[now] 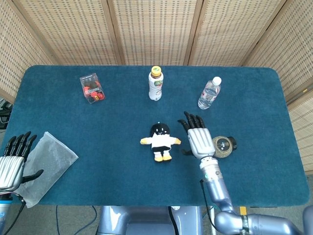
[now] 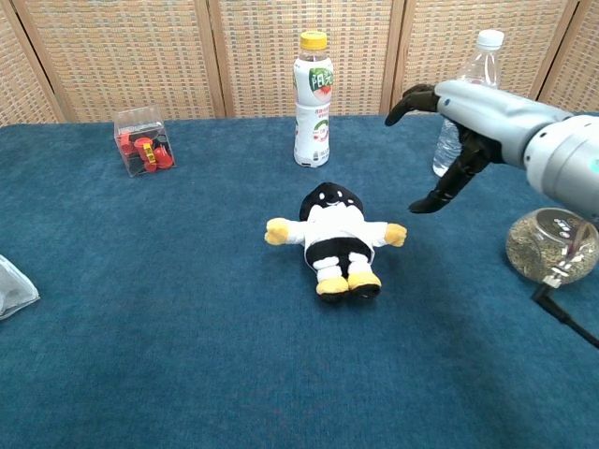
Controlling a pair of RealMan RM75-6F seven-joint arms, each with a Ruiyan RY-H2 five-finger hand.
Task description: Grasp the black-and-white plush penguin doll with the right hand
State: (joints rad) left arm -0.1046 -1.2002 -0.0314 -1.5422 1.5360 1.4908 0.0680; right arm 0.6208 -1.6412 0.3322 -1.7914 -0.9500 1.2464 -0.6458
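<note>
The black-and-white plush penguin doll (image 1: 160,141) (image 2: 337,238) lies on its back mid-table, yellow wings spread and yellow feet toward me. My right hand (image 1: 197,138) (image 2: 456,131) hovers above the cloth just right of the doll, fingers spread and pointing away from me, holding nothing. It does not touch the doll. My left hand (image 1: 13,161) rests at the table's front left corner, fingers apart and empty; the chest view does not show it.
A round jar of greenish bits (image 1: 223,146) (image 2: 553,245) sits right beside my right hand. At the back stand a yellow-capped drink bottle (image 1: 155,83) (image 2: 314,99), a clear water bottle (image 1: 209,93) (image 2: 471,70) and a clear box of red pieces (image 1: 92,88) (image 2: 142,141). A grey pouch (image 1: 49,164) lies by my left hand.
</note>
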